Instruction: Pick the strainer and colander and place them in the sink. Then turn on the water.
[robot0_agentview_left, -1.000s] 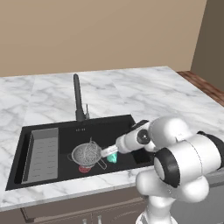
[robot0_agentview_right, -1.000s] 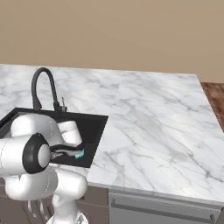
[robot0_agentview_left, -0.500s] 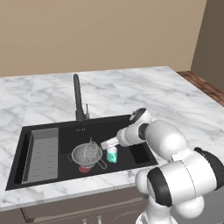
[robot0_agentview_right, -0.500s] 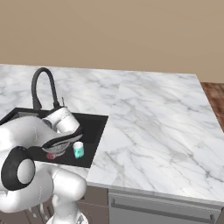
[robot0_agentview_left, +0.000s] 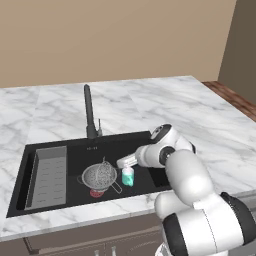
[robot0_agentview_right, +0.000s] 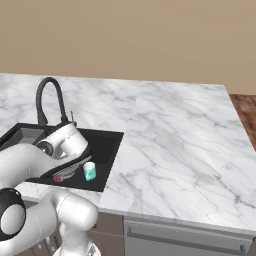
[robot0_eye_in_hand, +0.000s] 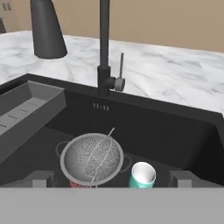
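Strainer (robot0_eye_in_hand: 99, 156) in colander (robot0_eye_in_hand: 78, 162), both in sink (robot0_eye_in_hand: 175, 127) (gripper (robot0_eye_in_hand: 111, 179) open).

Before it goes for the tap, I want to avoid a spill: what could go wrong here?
The open end effector hangs low in the black rectangular sink, so swinging toward the slim faucet lever could clip the small teal cup or the grey perforated colander holding the wire-handled mesh strainer.

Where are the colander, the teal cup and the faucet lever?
colander (robot0_eye_in_hand: 83, 159), hand view, on its perforated inner wall.
teal cup (robot0_eye_in_hand: 143, 175), hand view, at its open mouth.
faucet lever (robot0_eye_in_hand: 121, 65), hand view, on its thin upright stick.
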